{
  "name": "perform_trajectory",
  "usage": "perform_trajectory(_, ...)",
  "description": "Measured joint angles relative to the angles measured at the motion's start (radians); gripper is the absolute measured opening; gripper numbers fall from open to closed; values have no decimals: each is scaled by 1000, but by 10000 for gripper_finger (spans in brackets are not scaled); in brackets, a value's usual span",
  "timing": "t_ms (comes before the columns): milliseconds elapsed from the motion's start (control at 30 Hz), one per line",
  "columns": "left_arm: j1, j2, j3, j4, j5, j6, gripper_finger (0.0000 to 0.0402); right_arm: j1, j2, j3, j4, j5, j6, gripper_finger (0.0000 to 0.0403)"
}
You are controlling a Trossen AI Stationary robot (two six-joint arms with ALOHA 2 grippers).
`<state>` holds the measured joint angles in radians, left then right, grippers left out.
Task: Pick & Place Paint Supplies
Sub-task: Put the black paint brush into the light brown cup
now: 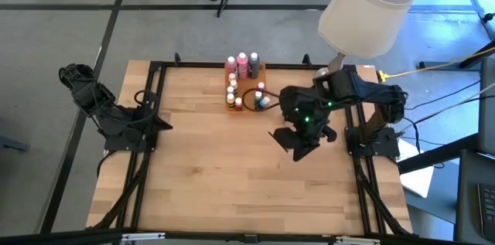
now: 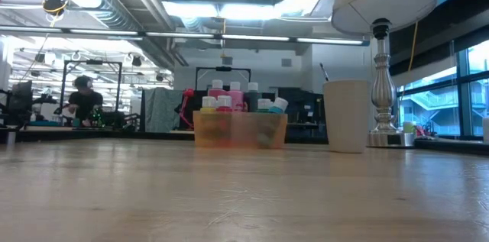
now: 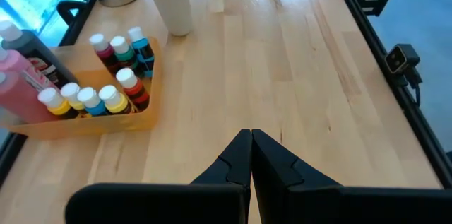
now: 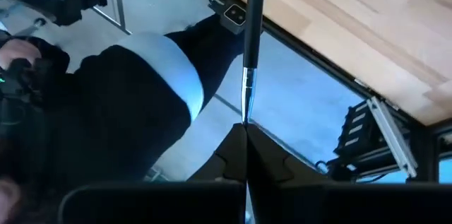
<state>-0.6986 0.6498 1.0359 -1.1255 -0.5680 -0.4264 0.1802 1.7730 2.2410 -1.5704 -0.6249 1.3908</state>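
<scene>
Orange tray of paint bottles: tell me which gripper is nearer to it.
Right. The right gripper hangs high over the table, clear of the orange tray, shut on a paintbrush. The left gripper, shut, sits back at the table's left edge, farther off.

Small paint bottles (image 3: 113, 98) with white caps stand upright and packed together in a flat translucent orange tray (image 3: 85, 124). It sits on the wooden table (image 1: 232, 175), against the edge at the top of the high view, near that edge's middle.

We count yellow, blue, red-orange, dark red and green small ones. Taller pink bottles (image 3: 18, 86) and one dark bottle (image 3: 28, 44) stand upright in the same tray, beside the small ones.

One thin dark-handled paintbrush (image 4: 251, 33) with a silvery ferrule is off the table. It is pinched at its ferrule end between the closed fingers of the right gripper (image 4: 246, 126), with the handle pointing straight away from them.
</scene>
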Motion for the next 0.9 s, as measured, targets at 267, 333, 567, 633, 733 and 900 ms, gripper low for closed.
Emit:
perform_trajectory(267, 0, -9, 0, 0, -20, 44, 2, -49, -20, -83, -1, 3, 8, 0)
perform_trajectory(333, 0, -15, 0, 0, -37, 62, 2, -50, -21, -106, -1, 11, 16, 0)
perform_trajectory(567, 0, -64, 0, -1, -81, 108, 2, 14, -50, -122, -1, -8, 162, 0)
perform_trajectory(633, 0, -79, 0, -1, -80, 122, 2, 28, -75, -122, 0, 1, 233, 0)
perform_trajectory(733, 0, -104, 0, -1, -93, 126, 2, 57, -101, -121, -1, 24, 328, 0)
perform_trajectory(900, 0, -137, 0, -1, -123, 145, 2, 102, -99, -121, 49, 194, 272, 0)
